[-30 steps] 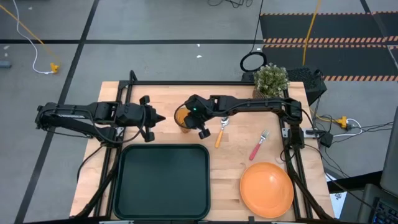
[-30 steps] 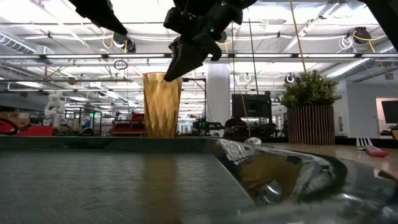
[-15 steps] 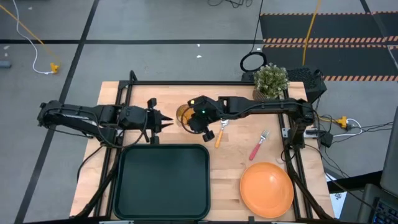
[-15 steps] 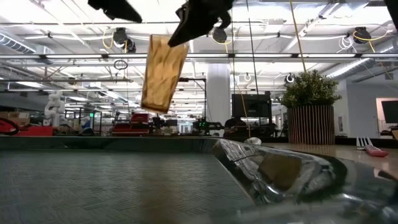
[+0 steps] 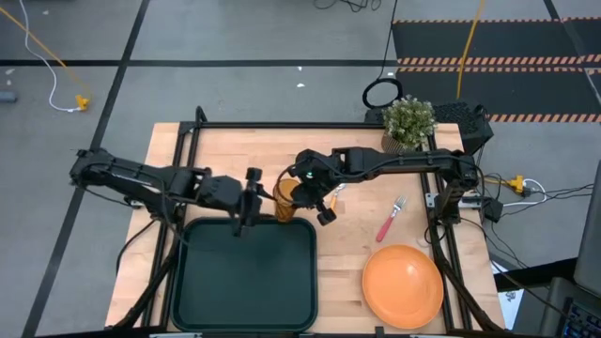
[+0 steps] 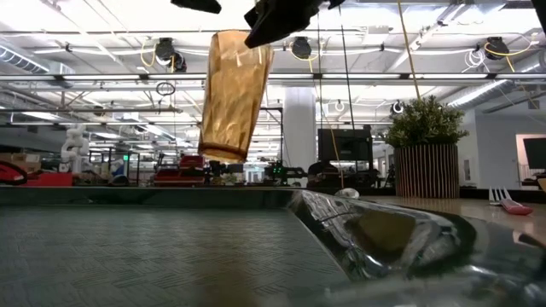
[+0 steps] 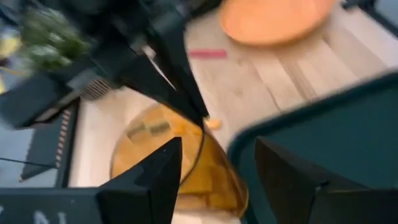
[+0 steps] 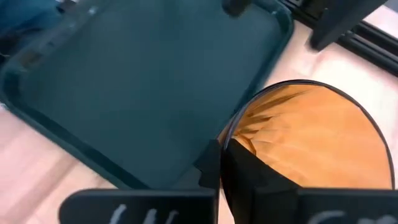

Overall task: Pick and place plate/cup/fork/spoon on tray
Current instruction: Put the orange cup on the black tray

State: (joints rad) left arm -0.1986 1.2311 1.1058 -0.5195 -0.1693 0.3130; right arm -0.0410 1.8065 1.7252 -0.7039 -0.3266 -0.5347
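Note:
The amber cup [image 5: 284, 199] [image 6: 232, 94] hangs tilted above the table, just beyond the far edge of the dark green tray [image 5: 249, 277]. My right gripper [image 5: 297, 194] is shut on its rim. My left gripper [image 5: 252, 199] stands open close to the cup's left side, its fingers [image 7: 152, 177] spread; I see no touch. The orange plate [image 5: 404, 286] lies on the table at the near right. The red-handled fork [image 5: 390, 221] lies beyond the plate. The spoon is mostly hidden under my right arm. My right gripper pinches the cup's rim [image 8: 231, 138], one finger [image 8: 249, 180] inside the cup and the other outside its wall. The fingers come slanting down from the table's right side [image 7: 177, 74]. The cup hangs lifted clear, mouth up, its base swung toward the left [image 6: 223, 152].
A potted plant [image 5: 409, 120] stands at the table's far right. Black frame rails [image 5: 441, 188] run along the table's sides and far edge. The tray's raised rim [image 6: 341, 213] fills the foreground of the low view.
My right gripper has lifted the cup off the table and carried it toward the near edge and the tray; the cup has tipped from upright to tilted. My left gripper has moved toward the table's right, up to the cup, and has opened.

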